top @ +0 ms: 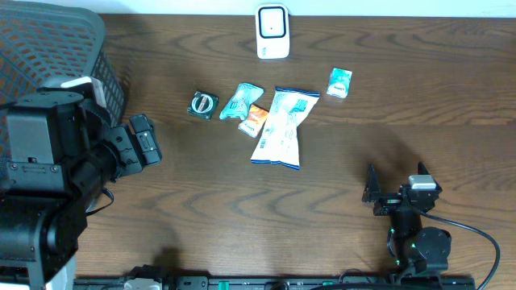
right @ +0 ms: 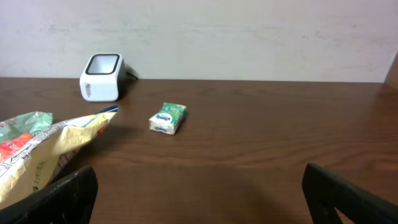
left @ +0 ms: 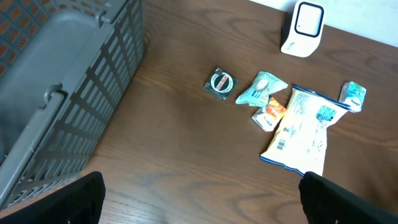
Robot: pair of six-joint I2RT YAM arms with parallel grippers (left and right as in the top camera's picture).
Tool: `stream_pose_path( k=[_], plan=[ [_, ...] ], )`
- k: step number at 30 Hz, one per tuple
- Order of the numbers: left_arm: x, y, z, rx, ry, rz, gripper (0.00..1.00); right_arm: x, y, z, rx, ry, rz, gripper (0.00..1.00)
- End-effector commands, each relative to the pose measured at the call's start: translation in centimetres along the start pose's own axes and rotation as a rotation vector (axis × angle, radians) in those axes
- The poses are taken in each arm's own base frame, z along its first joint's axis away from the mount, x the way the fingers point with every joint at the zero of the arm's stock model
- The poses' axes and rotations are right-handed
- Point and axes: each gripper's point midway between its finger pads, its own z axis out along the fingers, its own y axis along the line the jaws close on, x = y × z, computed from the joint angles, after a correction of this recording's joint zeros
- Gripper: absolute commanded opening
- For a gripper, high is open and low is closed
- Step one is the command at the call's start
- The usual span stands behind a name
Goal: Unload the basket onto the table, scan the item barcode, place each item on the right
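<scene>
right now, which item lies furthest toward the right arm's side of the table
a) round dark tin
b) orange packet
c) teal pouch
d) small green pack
d: the small green pack lies alone to the right of the big white bag, while the other three all lie to the left of that bag.

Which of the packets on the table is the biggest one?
The white bag with blue edges, in the middle. It is far longer than the teal packet, the orange packet and the small green packet.
</scene>
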Motion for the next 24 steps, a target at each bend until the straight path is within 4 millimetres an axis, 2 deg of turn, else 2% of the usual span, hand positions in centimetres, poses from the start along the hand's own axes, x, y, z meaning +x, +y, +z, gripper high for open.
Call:
stream_pose_path(
  k=[1, 4, 9, 12, 14, 15, 16, 19, 21, 24],
  plan=[
    [-0.1, 0.1, -0.2, -0.005, -0.007, -0.001, 0.98, -0.4, 1.1, 0.0, -0.061, -0.016, 0.013, 0.99],
    [-0.1, 0.1, -0.2, -0.006, -0.007, -0.001, 0.98, -0.7, 8.4, -2.2, -0.509, 0.001, 0.108, 0.99],
    [-0.1, 0.1, -0.2, -0.005, -0.007, -0.001, 0.97, -3.1, 10.1, -3.5, -0.639, -0.066, 0.174, 0.99],
    [-0.1, 0.1, -0.2, -0.005, -0.007, -0.001, 0.98, -5.0, 10.2, -3.9, -0.664, -0.112, 0.270, 0.99],
    [-0.1, 0.1, -0.2, -0.005, -0.007, -0.001, 0.98, -7.2, 10.1, -4.5, -0.675, -0.195, 0.302, 0.99],
    [-0.1, 0.1, -0.2, -0.005, -0.007, -0.001, 0.98, -9.2, 9.7, -5.0, -0.669, -0.278, 0.321, 0.99],
    [-0.1, 0.1, -0.2, -0.006, -0.007, -0.001, 0.97, -10.3, 9.3, -5.3, -0.660, -0.331, 0.327, 0.99],
    [-0.1, 0.1, -0.2, -0.005, -0.007, -0.001, 0.98, -15.4, 7.3, -7.6, -0.598, -0.591, 0.356, 0.99],
    [-0.1, 0.1, -0.2, -0.005, -0.007, -0.001, 0.98, -18.1, 5.8, -9.5, -0.555, -0.745, 0.390, 0.99],
    [-0.1, 0.1, -0.2, -0.005, -0.007, -0.001, 0.98, -20.2, 4.5, -11.0, -0.509, -0.850, 0.415, 0.99]
  ],
)
